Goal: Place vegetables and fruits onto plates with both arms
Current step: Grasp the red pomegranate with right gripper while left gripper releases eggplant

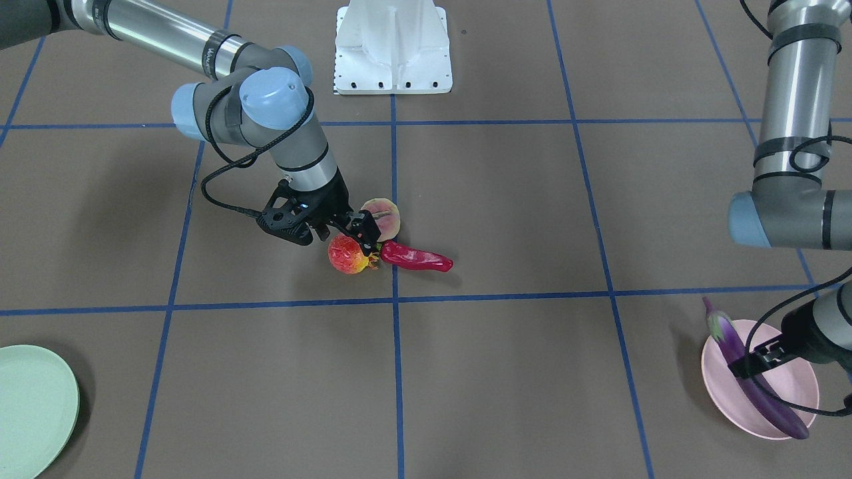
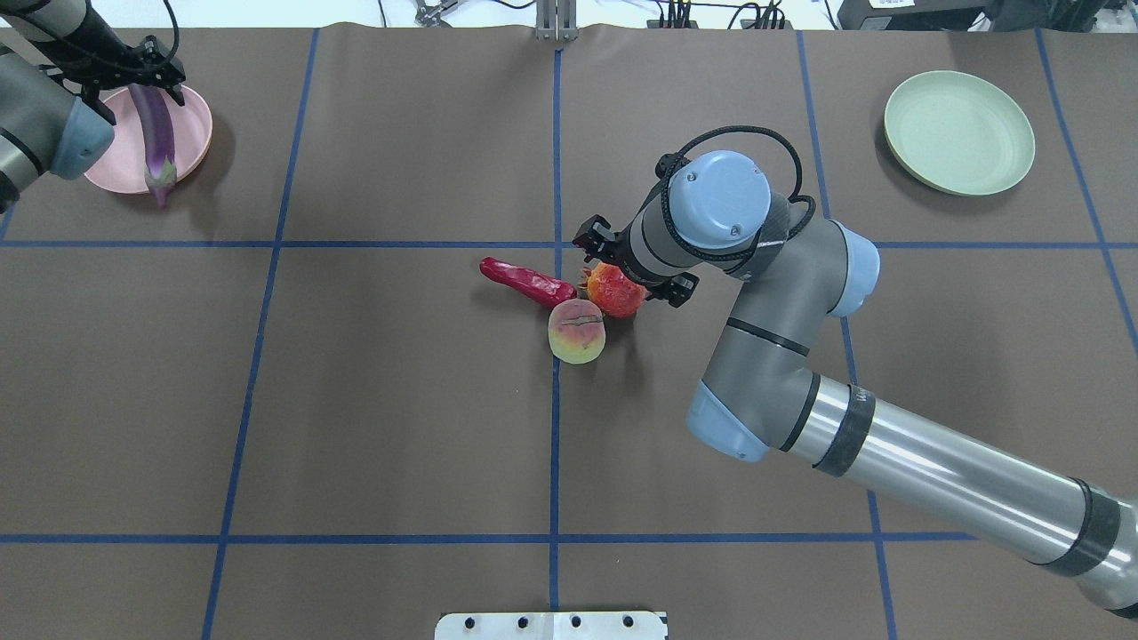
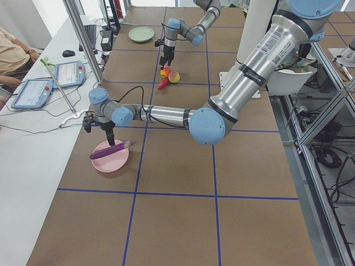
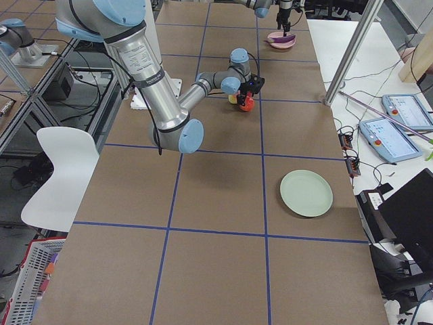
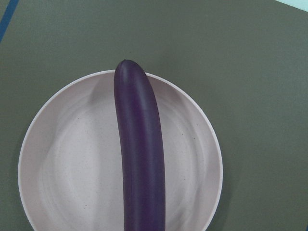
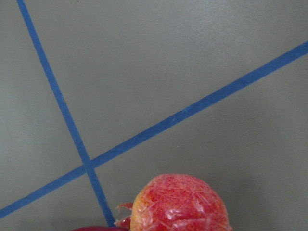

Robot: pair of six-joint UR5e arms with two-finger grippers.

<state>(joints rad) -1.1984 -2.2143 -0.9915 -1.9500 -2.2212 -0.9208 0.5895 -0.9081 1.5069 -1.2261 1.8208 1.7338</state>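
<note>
The purple eggplant (image 1: 759,386) lies across the pale pink plate (image 1: 795,389), its green cap over the rim. My left gripper (image 1: 755,362) is above the eggplant with its fingers wide open. The left wrist view shows the eggplant (image 5: 139,154) over the plate (image 5: 62,159). My right gripper (image 1: 346,239) is open, low over the pomegranate (image 1: 346,255), with a finger on either side. The pomegranate sits on the table and touches the red chili (image 1: 419,258). The peach (image 1: 385,216) lies just behind them. The mint green plate (image 1: 33,406) holds nothing.
The white robot base (image 1: 393,46) stands at the table's middle on the robot's side. Blue tape lines (image 1: 396,372) divide the brown table top. The right arm's elbow (image 2: 756,356) hangs over the table beside the fruits.
</note>
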